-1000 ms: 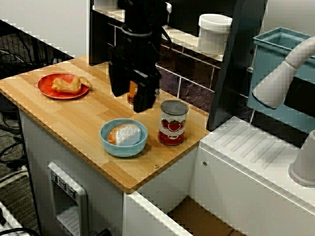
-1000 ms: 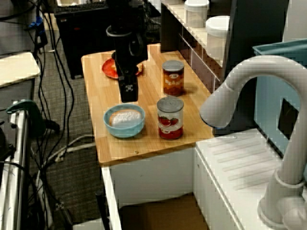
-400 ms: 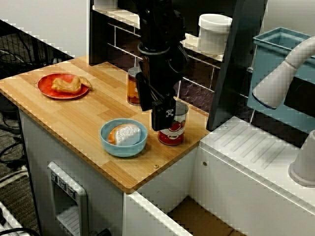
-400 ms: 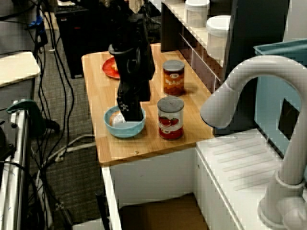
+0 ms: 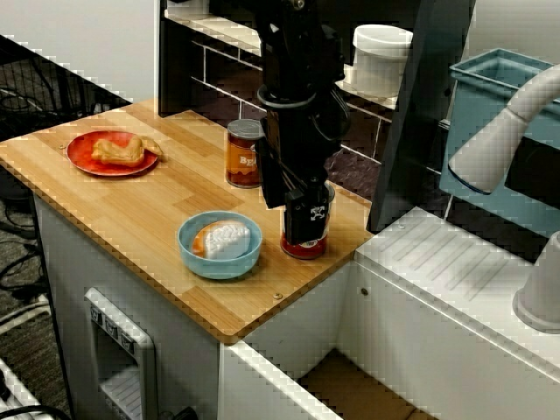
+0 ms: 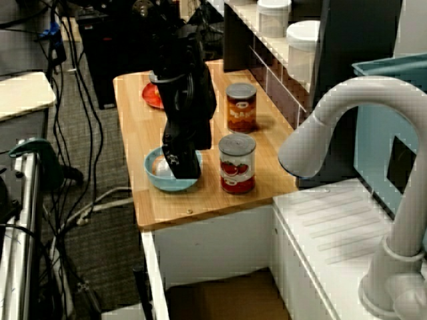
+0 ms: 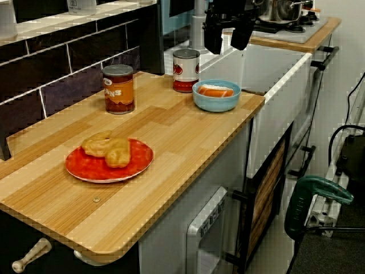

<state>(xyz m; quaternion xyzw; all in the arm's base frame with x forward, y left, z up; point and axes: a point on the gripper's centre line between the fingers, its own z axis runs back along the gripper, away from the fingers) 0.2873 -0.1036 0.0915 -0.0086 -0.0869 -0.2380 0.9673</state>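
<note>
- The fingers (image 7: 213, 35) are seen spread apart in the low view along the table. Nothing lies between them, so nothing is gripped.
- They are held pointing down, a little above the blue bowl (image 7: 215, 103) and lower than the top of the tomato can (image 7: 186, 69), but neither is touched.
- In the view from above, the tomato can is largely hidden behind the fingers. In the view from the side, the bowl is partly covered by them. Both overlaps are judged to come from the position of the fingers, not from contact.
- The bowl is set near the front edge of the table (image 5: 131, 210), with the tomato can just beside it toward the wall. A pale and orange piece of food (image 5: 226, 238) is kept off the wood by the bowl.
- An orange-labelled can (image 5: 242, 156) is stood upright on its flat end by the wall, apart from the bowl.
- A red plate (image 5: 80, 161) bearing a pastry (image 5: 118, 150) is placed at the far end, well apart from the fingers.
</note>
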